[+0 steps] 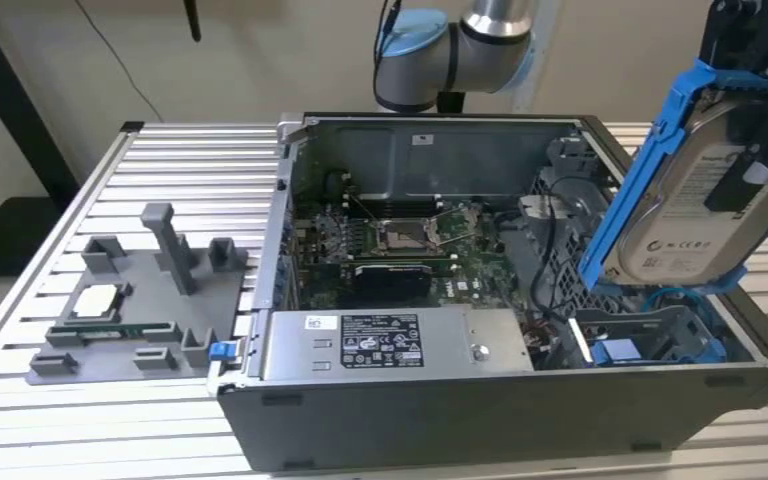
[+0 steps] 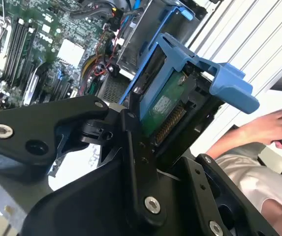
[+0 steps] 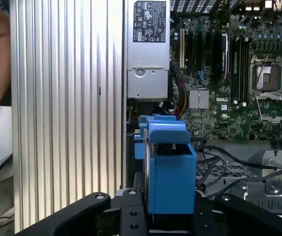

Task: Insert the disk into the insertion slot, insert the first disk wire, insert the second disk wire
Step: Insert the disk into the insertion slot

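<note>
The end effector (image 1: 747, 150) clamps the disk (image 1: 678, 225), long axis near-upright, above the insertion slot (image 1: 640, 322).

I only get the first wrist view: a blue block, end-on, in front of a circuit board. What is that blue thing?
Observer: It is the carrier frame around the disk, whose silver, white-labelled face shows in the exterior view.
Visitor: Is it in the computer yet?
Observer: No. In the exterior view it hangs tilted above the insertion slot, at the end of the case on the exterior view's right.
Visitor: Anything on its other face?
Observer: The second wrist view shows a green circuit board there.
</note>
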Robot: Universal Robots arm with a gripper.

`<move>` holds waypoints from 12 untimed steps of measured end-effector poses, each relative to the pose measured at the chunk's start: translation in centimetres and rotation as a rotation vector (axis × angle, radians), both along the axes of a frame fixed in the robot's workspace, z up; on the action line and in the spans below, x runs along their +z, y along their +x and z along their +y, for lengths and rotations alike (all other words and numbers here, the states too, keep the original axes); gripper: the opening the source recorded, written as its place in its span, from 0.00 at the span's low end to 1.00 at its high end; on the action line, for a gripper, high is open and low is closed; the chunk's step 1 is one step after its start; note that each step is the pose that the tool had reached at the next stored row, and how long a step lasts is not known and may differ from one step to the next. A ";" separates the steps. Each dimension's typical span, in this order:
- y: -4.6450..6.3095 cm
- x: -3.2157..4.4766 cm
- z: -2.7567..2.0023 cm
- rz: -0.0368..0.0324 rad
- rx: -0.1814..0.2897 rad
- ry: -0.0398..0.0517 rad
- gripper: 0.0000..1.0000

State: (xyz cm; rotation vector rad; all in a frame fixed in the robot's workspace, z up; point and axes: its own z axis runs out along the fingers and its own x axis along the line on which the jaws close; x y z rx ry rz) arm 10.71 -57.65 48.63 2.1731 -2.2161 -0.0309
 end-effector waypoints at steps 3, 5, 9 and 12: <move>0.0 0.00 0.00 0.0000 0.000 0.0001 0.00; 0.0 -0.07 -0.06 0.0000 0.000 0.0003 0.00; 0.0 -0.65 -0.14 0.0000 0.000 0.0002 0.00; 0.4 -1.20 -0.17 0.0001 0.000 0.0001 0.00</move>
